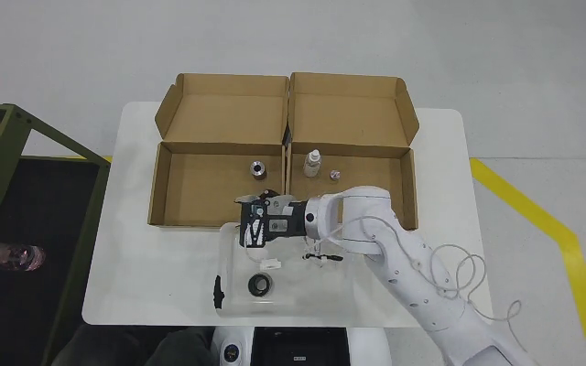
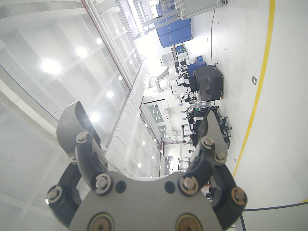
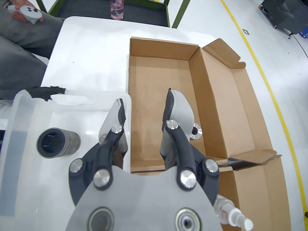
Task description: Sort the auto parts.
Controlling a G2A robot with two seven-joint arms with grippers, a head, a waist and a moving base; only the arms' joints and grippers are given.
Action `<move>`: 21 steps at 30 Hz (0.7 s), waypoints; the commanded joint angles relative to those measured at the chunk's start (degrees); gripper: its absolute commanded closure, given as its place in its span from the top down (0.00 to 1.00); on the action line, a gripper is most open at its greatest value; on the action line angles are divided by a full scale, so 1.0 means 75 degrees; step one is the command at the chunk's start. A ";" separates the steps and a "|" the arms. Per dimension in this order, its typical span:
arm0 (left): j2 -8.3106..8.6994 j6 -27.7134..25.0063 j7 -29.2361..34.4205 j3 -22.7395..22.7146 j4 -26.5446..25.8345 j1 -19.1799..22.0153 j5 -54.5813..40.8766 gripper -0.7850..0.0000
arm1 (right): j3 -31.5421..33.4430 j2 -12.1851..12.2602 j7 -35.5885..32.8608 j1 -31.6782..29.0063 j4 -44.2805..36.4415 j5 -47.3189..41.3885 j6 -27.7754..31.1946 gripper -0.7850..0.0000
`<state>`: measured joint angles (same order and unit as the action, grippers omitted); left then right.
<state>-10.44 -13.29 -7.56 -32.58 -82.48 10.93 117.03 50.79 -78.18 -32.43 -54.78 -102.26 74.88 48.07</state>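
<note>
A white bench (image 3: 91,49) in a bright workshop hall carries a clear bin (image 3: 10,131) and two open cardboard boxes. The right claw (image 3: 144,106) hangs spread and empty, one finger on the bin's side and the other on the side of the left box (image 3: 149,78), the wall between them lying under the gap. Just beside the bin-side finger a dark metal cylinder (image 3: 59,143) stands upright in the bin; it looks like the next part to sort. Close behind the other finger a small flanged metal part (image 3: 197,132) sits on the box floor, apparently already sorted. Farther off, behind the claw, a white spray bottle (image 3: 228,214) lies in the second box (image 3: 259,193). The left claw (image 2: 143,111) is spread, empty, tilted up toward the ceiling, probably parked.
</note>
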 commanded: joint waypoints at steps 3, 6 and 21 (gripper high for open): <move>0.0000 0.0000 0.0000 0.0000 0.0000 0.0000 0.0000 1.00 | 0.0107 0.0118 -0.0055 -0.0449 -0.0364 0.0125 0.0190 0.40; 0.0000 0.0000 0.0000 0.0000 0.0000 0.0000 0.0000 1.00 | 0.0168 0.0187 -0.0066 -0.0675 -0.0551 0.0198 0.0284 0.40; 0.0000 0.0000 0.0000 0.0000 0.0000 0.0000 0.0000 1.00 | 0.0132 0.0487 -0.0010 -0.1634 -0.1071 0.0830 0.0799 0.40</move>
<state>-10.44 -13.29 -7.56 -32.58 -82.48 10.93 117.03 51.88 -74.67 -32.62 -66.62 -110.20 80.78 53.93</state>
